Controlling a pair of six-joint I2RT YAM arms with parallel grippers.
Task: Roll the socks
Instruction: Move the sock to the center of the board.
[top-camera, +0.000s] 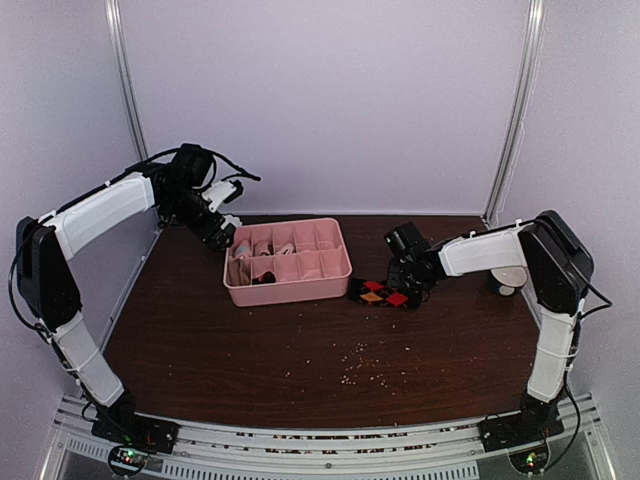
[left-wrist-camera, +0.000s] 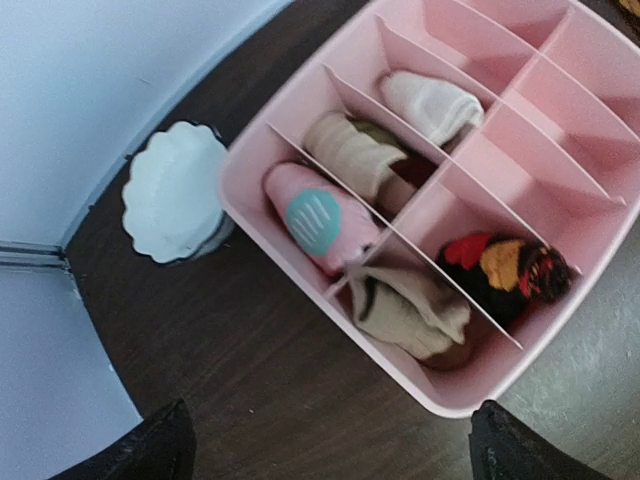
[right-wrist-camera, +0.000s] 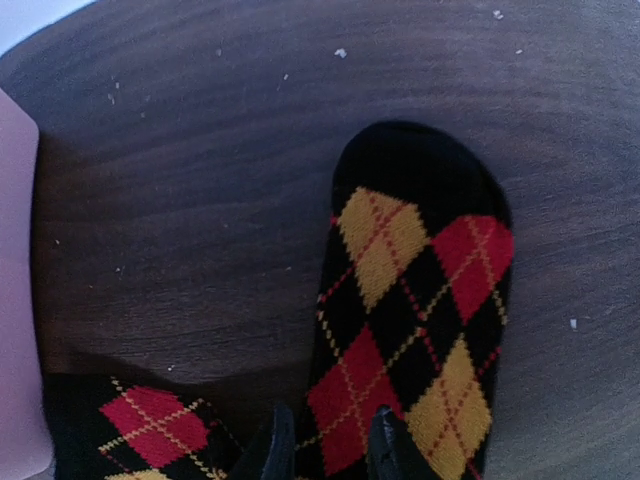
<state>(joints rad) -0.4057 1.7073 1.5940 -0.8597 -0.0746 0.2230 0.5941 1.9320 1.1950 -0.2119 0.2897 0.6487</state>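
A black argyle sock (top-camera: 385, 294) with red and yellow diamonds lies flat on the dark table just right of the pink tray (top-camera: 290, 293). In the right wrist view the sock (right-wrist-camera: 415, 320) runs away from the camera, and a second argyle piece (right-wrist-camera: 150, 430) lies at the lower left. My right gripper (top-camera: 408, 285) (right-wrist-camera: 330, 455) is part open over the sock's near left edge. My left gripper (top-camera: 222, 235) (left-wrist-camera: 330, 455) is open and empty above the tray's left end. Rolled socks sit in the tray: an argyle one (left-wrist-camera: 505, 272) and cream ones (left-wrist-camera: 405, 310) (left-wrist-camera: 355, 152) (left-wrist-camera: 432, 105).
A pink sock with a teal patch (left-wrist-camera: 318, 220) lies in one compartment. A small white scalloped bowl (left-wrist-camera: 178, 190) stands left of the tray. A white round object (top-camera: 505, 280) sits by the right arm. Crumbs (top-camera: 360, 365) dot the table's front middle.
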